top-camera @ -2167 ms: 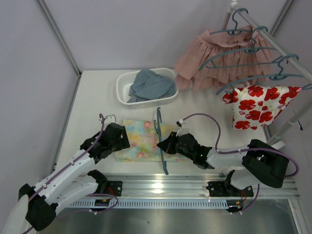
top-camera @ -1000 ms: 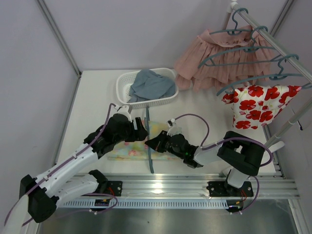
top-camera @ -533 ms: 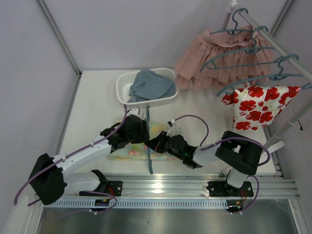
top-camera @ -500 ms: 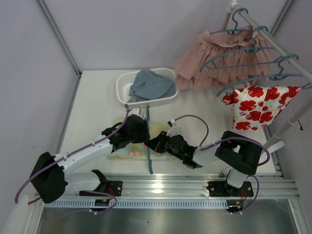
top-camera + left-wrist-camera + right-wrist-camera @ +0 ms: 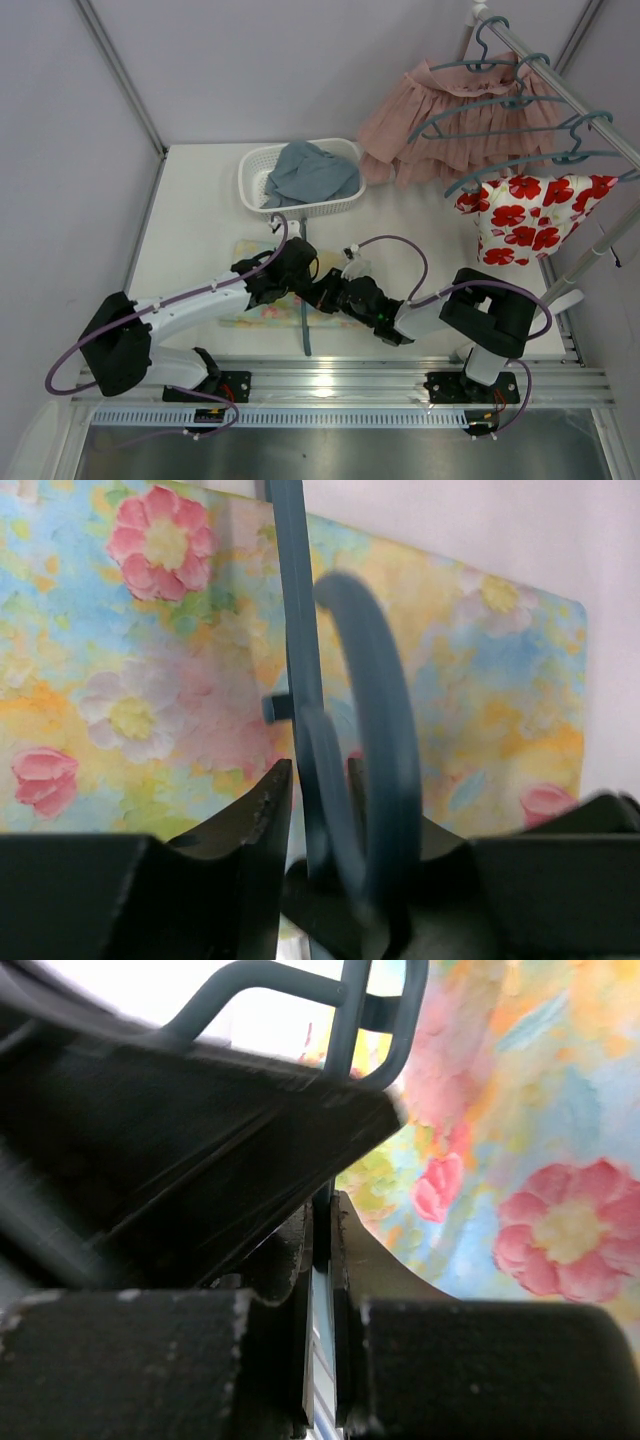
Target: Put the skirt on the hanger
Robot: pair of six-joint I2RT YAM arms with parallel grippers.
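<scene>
The skirt (image 5: 262,312) lies flat on the white table, pastel yellow, green and blue with pink flowers (image 5: 150,680) (image 5: 560,1160). Across it lies the teal-blue hanger (image 5: 304,335), running near to far. My right gripper (image 5: 318,290) is shut on the hanger's bar, and a thin blue strip (image 5: 322,1340) shows between its fingers (image 5: 322,1230). My left gripper (image 5: 298,275) has come in from the left and stands astride the hanger's neck and hook (image 5: 300,630). Its jaws (image 5: 312,790) are narrow but open, with a slim gap left beside the bar.
A white basket (image 5: 345,205) holding a grey-blue cloth stands behind the skirt. At the right, a rack carries a pink pleated skirt (image 5: 450,125), a white garment with red flowers (image 5: 525,225) and more teal hangers (image 5: 520,100). A metal rail runs along the near edge.
My left arm has swung right over the skirt to the hanger, and its jaws have narrowed round the neck. The right gripper carried the hanger left earlier and now holds still.
</scene>
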